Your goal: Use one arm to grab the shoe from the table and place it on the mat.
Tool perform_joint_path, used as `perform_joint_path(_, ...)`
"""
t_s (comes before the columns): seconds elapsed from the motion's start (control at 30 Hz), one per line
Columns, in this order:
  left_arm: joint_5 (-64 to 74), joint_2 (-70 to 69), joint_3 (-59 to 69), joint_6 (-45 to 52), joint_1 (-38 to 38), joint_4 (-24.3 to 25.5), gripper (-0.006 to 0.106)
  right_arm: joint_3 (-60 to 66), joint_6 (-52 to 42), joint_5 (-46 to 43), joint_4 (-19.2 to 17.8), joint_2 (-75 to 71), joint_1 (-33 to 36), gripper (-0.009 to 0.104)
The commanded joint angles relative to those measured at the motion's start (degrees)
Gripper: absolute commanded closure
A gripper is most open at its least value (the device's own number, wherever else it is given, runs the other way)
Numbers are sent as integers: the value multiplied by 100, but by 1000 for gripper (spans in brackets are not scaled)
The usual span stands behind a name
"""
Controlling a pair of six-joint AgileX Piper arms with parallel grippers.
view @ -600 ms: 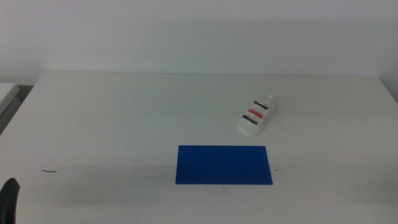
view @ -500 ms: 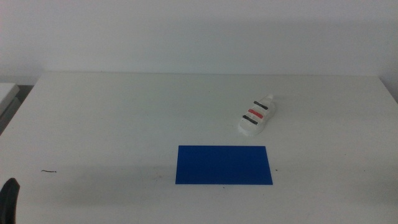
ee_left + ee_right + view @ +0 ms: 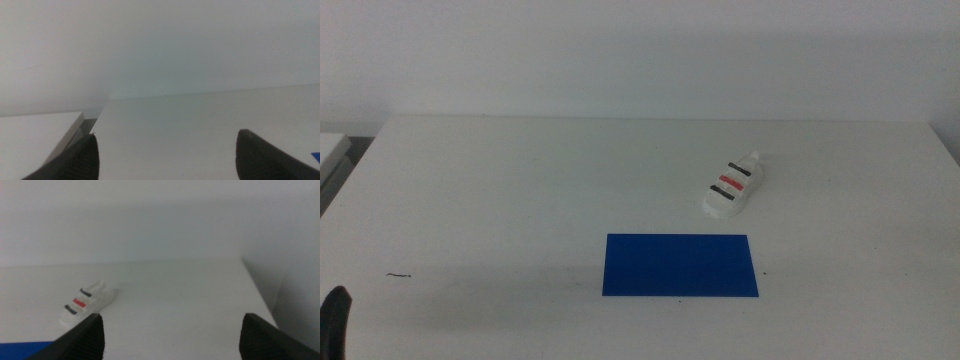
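My right arm has just started moving. My left pincer is waiting at the near left corner of the surface, jaws spread wide and gripping nothing; only a dark sliver of it is showing in the middle view. My right pincer is moving, partly open and empty, out of the middle view, facing the shoe from a distance. Nearest on the surface, the blue mat is lying flat with nothing on it. Just beyond its far right corner, apart from it, the white sneaker is resting on its sole, angled. Reaching, gripping, lifting and placing are all left. Compared with the earlier frames, only my right pincer is moving: shoe, mat and left pincer are sitting exactly as before.
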Motion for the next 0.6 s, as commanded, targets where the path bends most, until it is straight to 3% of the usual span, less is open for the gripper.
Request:
perform_joint_path(0.0, -75, 28, 2, -8, -2, -23, 7, -761, 2, 699, 160, 738, -14, 3)
perform_joint_path(0.17, -75, 28, 2, -8, -2, -23, 7, -2115, 345, 1300, 361, 2474, 84, 3)
perform_joint_path(0.3, -75, 28, 2, -8, -2, -23, 7, -3014, 1063, 1980, 523, 3777, 656, 3)
perform_joint_path(0.37, -75, 28, 2, -8, -2, -23, 7, -3414, 1294, 1978, 341, 4316, 1010, 3)
perform_joint_path(0.5, -75, 28, 2, -8, -2, -23, 7, -4240, 3440, 2002, -581, 5512, 1553, 3)
perform_joint_path(0.57, -75, 28, 2, -8, -2, -23, 7, -4668, 4207, 1984, -852, 6199, 1723, 3)
